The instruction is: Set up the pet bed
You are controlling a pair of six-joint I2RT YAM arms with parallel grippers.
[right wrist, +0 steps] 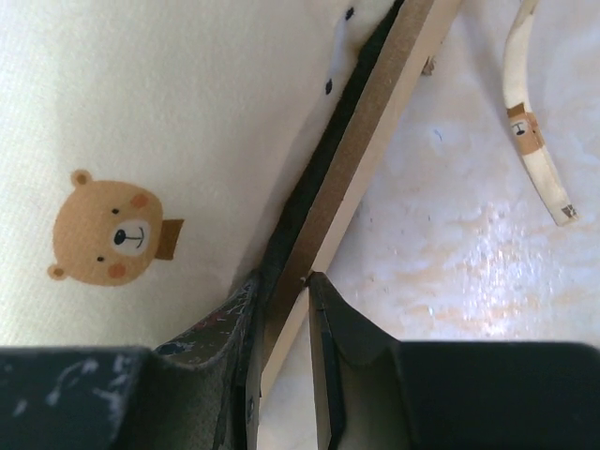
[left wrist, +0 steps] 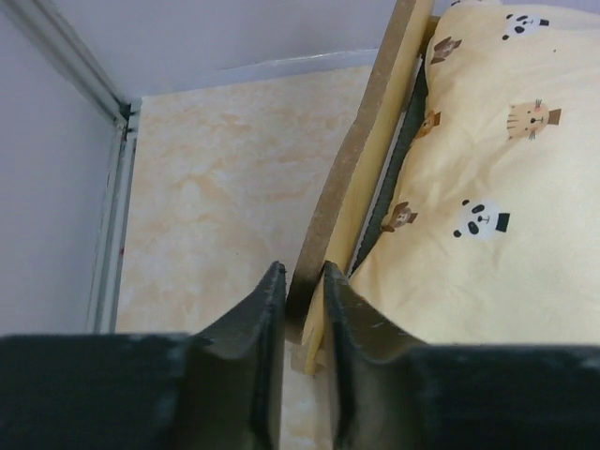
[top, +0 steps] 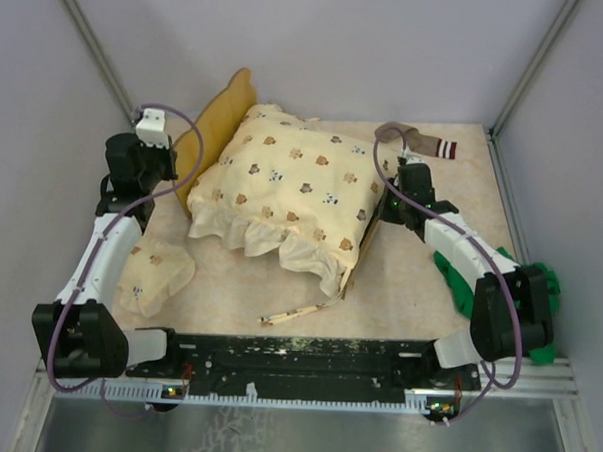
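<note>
Fingers on left [left wrist: 253, 328] narrowly nip pet bed [left wrist: 370, 159] headboard; right fingers [right wrist: 352, 337], its rail.

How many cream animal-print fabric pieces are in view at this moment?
2. The quilt lies draped over the pet bed at centre; a small pillow lies on the table near the left edge. Others could be hidden under the quilt.

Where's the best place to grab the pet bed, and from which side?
Pinch the pet bed by its thin upright end boards, coming in from either outer end; the quilt covers the top, and those narrow edges slip between jaws.
</note>
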